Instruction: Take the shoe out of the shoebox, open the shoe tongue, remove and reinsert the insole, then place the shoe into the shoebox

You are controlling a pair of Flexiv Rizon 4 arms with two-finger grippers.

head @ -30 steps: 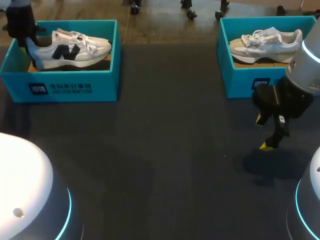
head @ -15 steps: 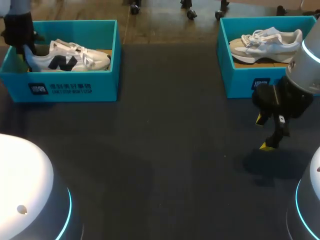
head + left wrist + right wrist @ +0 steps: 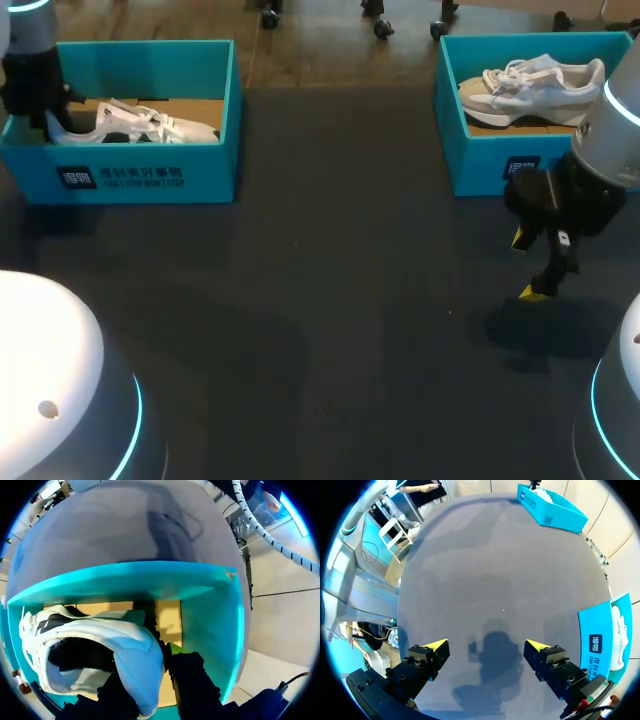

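Note:
A white shoe with dark markings [image 3: 135, 124] lies low inside the teal shoebox [image 3: 140, 175] at the far left. My left gripper [image 3: 40, 105] is at its heel end. In the left wrist view this gripper [image 3: 146, 661] is shut on the heel of the white shoe [image 3: 95, 635], one finger inside the collar and one outside. The box's cardboard floor [image 3: 167, 620] shows beneath. My right gripper [image 3: 535, 268] hangs open over the bare table at the right, in front of the other box. In the right wrist view the right gripper [image 3: 487, 646] holds nothing.
A second teal shoebox [image 3: 490, 150] at the far right holds a beige and white shoe [image 3: 530, 82]. The dark table [image 3: 330, 300] stretches between the two boxes. In the right wrist view the left shoebox [image 3: 550, 505] is far ahead and the right shoebox [image 3: 600, 635] is beside the gripper.
My left gripper has lowered the white shoe, which now sits deeper in the left shoebox. The right arm has not moved.

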